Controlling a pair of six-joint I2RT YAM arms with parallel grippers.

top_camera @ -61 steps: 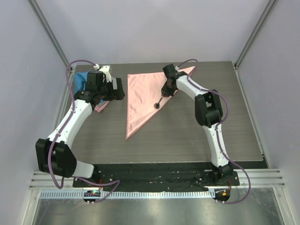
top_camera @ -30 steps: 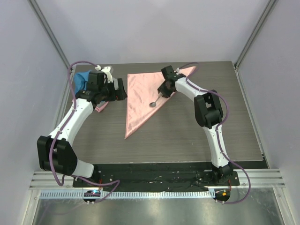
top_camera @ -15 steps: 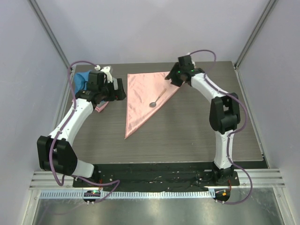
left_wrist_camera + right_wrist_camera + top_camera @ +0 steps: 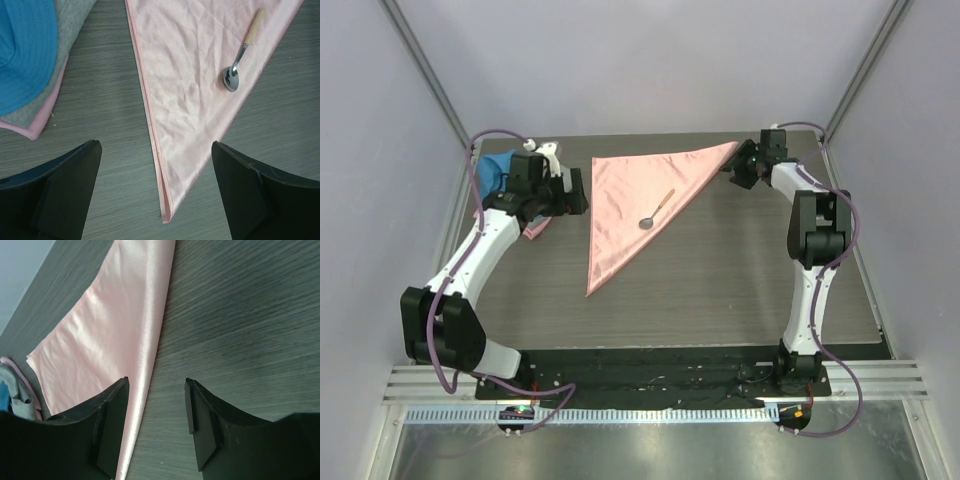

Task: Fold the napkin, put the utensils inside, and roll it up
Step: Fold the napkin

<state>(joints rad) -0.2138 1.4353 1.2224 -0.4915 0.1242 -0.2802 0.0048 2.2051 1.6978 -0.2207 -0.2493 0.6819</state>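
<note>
The salmon-pink napkin [image 4: 620,200] lies folded into a triangle on the table, its long tip pointing toward the arms. A small spoon [image 4: 656,209] with a silver bowl and tan handle rests on the napkin near its right folded edge, also seen as the spoon [image 4: 240,59] on the napkin [image 4: 185,95]. My left gripper [image 4: 582,190] hovers open just left of the napkin; in its wrist view the gripper [image 4: 155,146] straddles the tip. My right gripper [image 4: 734,172] is open and empty beside the napkin's far right corner. In its wrist view the gripper [image 4: 156,382] has the napkin [image 4: 105,335] edge under its left finger.
A stack of blue cloth [image 4: 496,170], grey and pale pink cloths sits at the back left corner, partly under the left arm; it shows as blue cloth [image 4: 22,50] and grey cloth [image 4: 70,25]. Dark wood-grain table [image 4: 750,270] is bounded by enclosure walls.
The right gripper let go of the spoon, which now lies on the napkin, and swung right to the napkin's far right corner with its jaws wider. The left arm stayed put.
</note>
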